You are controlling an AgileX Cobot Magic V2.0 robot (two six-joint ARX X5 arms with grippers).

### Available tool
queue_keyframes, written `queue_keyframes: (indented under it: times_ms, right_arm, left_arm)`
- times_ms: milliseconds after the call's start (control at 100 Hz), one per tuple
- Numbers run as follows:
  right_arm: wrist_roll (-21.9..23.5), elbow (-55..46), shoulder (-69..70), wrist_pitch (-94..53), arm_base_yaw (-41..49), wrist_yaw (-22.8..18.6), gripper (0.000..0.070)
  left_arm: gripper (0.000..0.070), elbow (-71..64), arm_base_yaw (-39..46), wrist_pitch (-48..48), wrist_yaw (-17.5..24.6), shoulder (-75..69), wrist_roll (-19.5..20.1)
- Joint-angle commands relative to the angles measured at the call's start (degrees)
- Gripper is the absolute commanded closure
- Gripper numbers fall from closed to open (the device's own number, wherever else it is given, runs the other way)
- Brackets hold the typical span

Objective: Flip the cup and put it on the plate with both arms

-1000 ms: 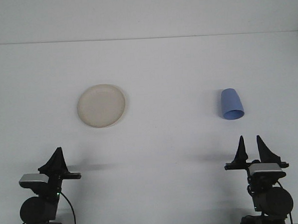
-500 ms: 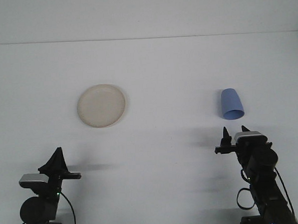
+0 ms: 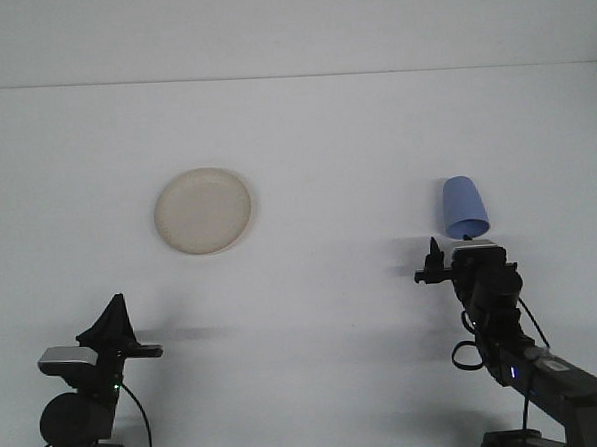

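1. Right gripper (image 3: 450,248) has advanced to just below the cup (image 3: 464,207), fingers parted (grasping nothing).
2. Left gripper (image 3: 114,315): near edge, grip unclear.
3. One blue cup toward the table's (image 3: 334,132) right edge; one plate (image 3: 203,210) left of centre.

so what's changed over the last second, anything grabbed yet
The right gripper has reached forward from its rest spot to just short of the blue cup, apparently not gripping it. The cup, the plate and the left gripper stayed where they were.
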Motion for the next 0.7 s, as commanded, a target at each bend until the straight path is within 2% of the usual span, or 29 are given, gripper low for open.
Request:
queue_keyframes:
  times_ms: [0, 280, 310, 360, 450, 460, 690]
  right_arm:
    - [0.63, 1.4, 3.1, 1.86, -0.02, 0.2, 0.0259]
    - [0.5, 11.5, 14.67, 2.19, -1.9, 0.04, 0.0269]
    - [0.59, 12.76, 15.87, 2.19, -2.16, -0.04, 0.0292]
    - [0.68, 14.6, 17.68, 2.1, -2.62, -0.7, 0.0389]
    - [0.72, 17.25, 20.24, 1.75, -3.3, -4.72, 0.0685]
    - [0.72, 17.4, 20.39, 1.68, -3.34, -5.09, 0.07]
    - [1.18, 18.38, 15.98, -0.7, -1.55, -6.4, 0.07]
  left_arm:
    - [0.0688, -1.01, 0.09, 0.57, 0.24, -0.07, -0.15]
    - [0.0688, -1.01, 0.09, 0.57, 0.24, -0.07, -0.15]
    - [0.0688, -1.01, 0.09, 0.57, 0.24, -0.07, -0.15]
    - [0.0688, -1.01, 0.09, 0.57, 0.24, -0.07, -0.15]
    - [0.0688, -1.01, 0.09, 0.57, 0.24, -0.07, -0.15]
    - [0.0687, -1.01, 0.09, 0.59, 0.24, -0.07, -0.15]
    - [0.0688, -1.01, 0.09, 0.57, 0.24, -0.07, -0.15]
